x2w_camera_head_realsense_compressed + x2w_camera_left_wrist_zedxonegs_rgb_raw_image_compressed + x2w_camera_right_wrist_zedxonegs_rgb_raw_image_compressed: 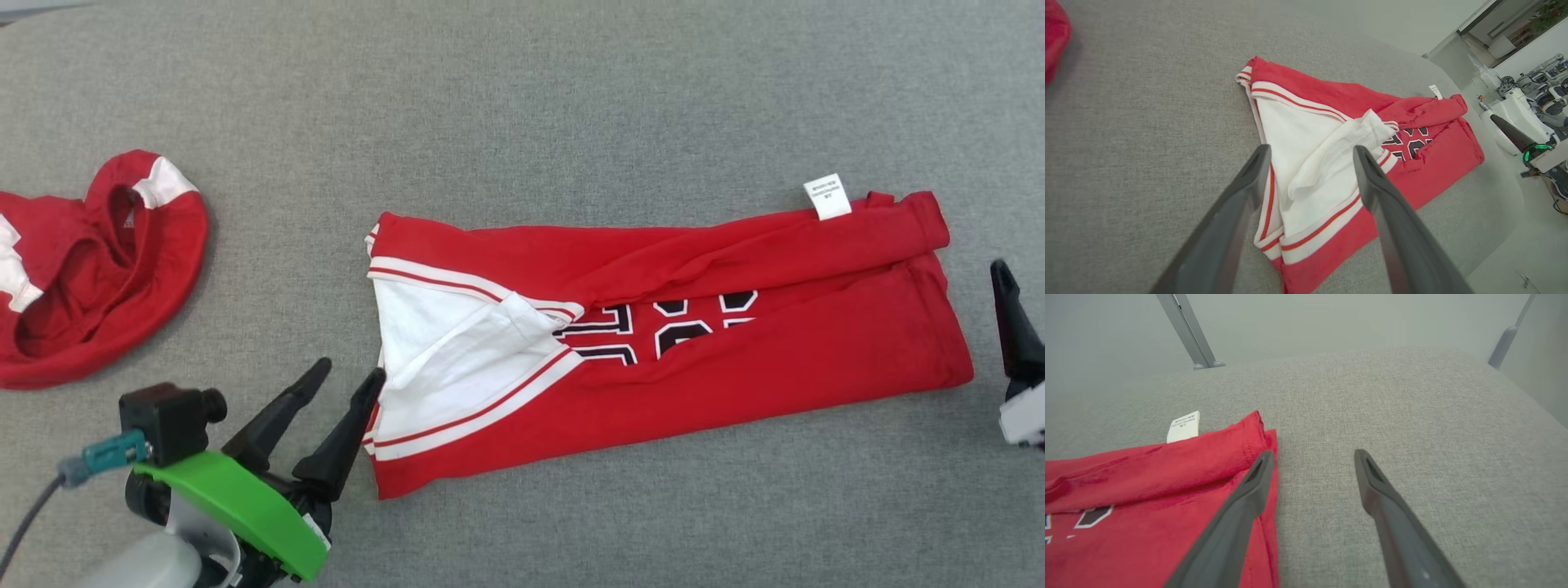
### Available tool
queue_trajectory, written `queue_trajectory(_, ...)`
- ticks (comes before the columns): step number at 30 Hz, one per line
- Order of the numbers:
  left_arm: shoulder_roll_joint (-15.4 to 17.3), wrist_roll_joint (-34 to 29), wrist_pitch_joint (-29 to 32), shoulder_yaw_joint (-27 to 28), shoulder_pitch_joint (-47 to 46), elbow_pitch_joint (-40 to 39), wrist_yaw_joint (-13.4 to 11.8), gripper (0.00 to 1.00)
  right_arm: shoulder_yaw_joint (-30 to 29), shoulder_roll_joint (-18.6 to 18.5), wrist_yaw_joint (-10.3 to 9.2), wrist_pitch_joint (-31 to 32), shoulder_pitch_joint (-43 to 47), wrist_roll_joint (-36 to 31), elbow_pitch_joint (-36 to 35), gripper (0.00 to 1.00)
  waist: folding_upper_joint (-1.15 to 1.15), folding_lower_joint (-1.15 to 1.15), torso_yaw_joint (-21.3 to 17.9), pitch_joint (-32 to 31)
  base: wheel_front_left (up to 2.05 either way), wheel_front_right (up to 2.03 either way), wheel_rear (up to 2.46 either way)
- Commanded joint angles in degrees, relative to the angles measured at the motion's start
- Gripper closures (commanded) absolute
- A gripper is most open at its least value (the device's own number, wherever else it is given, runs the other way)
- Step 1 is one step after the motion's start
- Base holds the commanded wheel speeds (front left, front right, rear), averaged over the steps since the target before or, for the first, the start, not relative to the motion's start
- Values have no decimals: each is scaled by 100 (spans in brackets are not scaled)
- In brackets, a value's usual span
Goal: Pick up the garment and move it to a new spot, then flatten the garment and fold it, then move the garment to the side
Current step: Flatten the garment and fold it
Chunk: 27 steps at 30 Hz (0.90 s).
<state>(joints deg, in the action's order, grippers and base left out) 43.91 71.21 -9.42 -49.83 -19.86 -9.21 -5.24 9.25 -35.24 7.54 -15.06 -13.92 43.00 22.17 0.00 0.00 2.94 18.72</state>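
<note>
Folded red white-trimmed jersey (735,367) on grey fabric counter (571,98); left gripper (351,369) wide at striped end; right gripper (1313,453), one finger in head view, reads wide in wrist view.

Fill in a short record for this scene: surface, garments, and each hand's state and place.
Surface: grey fabric top
Main garment: red jersey, folded into a long band, white inner side showing at its left end
Label: white tag sticking out at the far right edge
Other garment: crumpled red-and-white piece, far left, apart
Left hand: open, at the jersey's left end
Right hand: open, at the jersey's right end
</note>
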Motion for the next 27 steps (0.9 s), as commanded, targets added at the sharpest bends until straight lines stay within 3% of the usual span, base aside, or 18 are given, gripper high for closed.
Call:
queue_trajectory(1,-100,-203,-204,28,134,81,-143,0,-127,87,-11,-16,165,-46,-48,0,0,0,-27,-106,0,0,0)
queue_trajectory(6,-719,-910,-572,422,478,406,-637,0,-431,478,-10,-16,557,-180,-214,0,0,0,4,-287,0,0,0)
queue_trajectory(11,-1798,-2165,-575,1559,1174,482,-820,0,-496,754,-10,-16,791,-261,-303,0,0,0,91,-491,0,0,0)
queue_trajectory(15,-2659,-3341,-577,2368,1718,474,-710,0,-476,883,-10,-16,931,-232,-258,0,0,0,214,-669,0,0,0)
queue_trajectory(20,-3511,-4583,-577,3040,2209,523,-302,0,-492,1037,-10,-16,869,-144,0,0,0,0,401,-852,0,0,0)
queue_trajectory(27,-4008,-5471,-577,3529,2502,665,264,0,-703,1322,-10,-16,241,125,1082,0,0,0,598,-987,0,0,0)
